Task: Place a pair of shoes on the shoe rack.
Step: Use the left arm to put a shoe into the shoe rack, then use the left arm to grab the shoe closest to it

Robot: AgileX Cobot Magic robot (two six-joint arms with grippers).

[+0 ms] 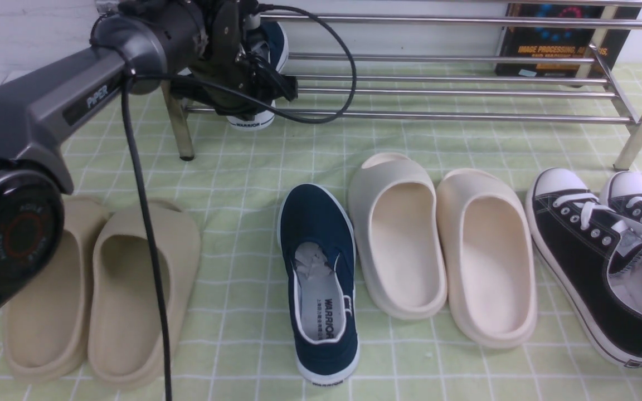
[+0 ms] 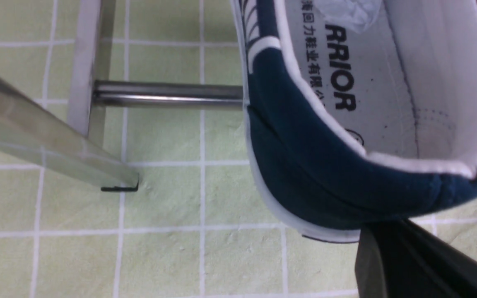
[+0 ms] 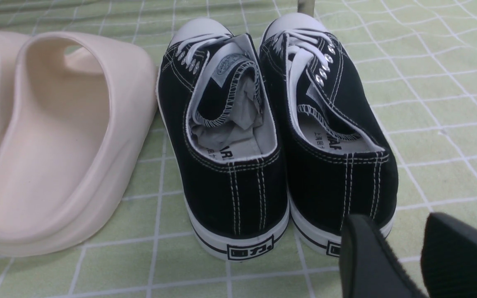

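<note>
Your left hand (image 2: 391,238) is closed, its fingertips right by the heel of the first navy slip-on (image 2: 296,165); whether they press on it you cannot tell from here. That slip-on sits on the lower tier of the shoe rack (image 1: 438,117), by the rack's left end. Its toe points away from you to the back of the rack and its heel faces you, jutting past the front bar, so its long axis runs across the bars.

Your right hand (image 3: 400,244) has its fingers parted with nothing between them, near the heels of the black lace-up sneakers (image 3: 230,198). Those stand on the desk (image 1: 243,345) in front of the rack's right end, toes toward the rack, side by side.

The second navy slip-on (image 1: 326,356) is on the desk in front of the rack, left of its middle. You see its toe pointing at the rack and its heel toward you, the long axis nearly front to back, with the toe leaning slightly left. Just to its right, also in front of the rack, you have the cream slides (image 1: 496,334). The beige slides (image 1: 126,367) lie in front of the rack's left end. Behind the rack, toward its right end, stands a dark book (image 1: 555,42).
</note>
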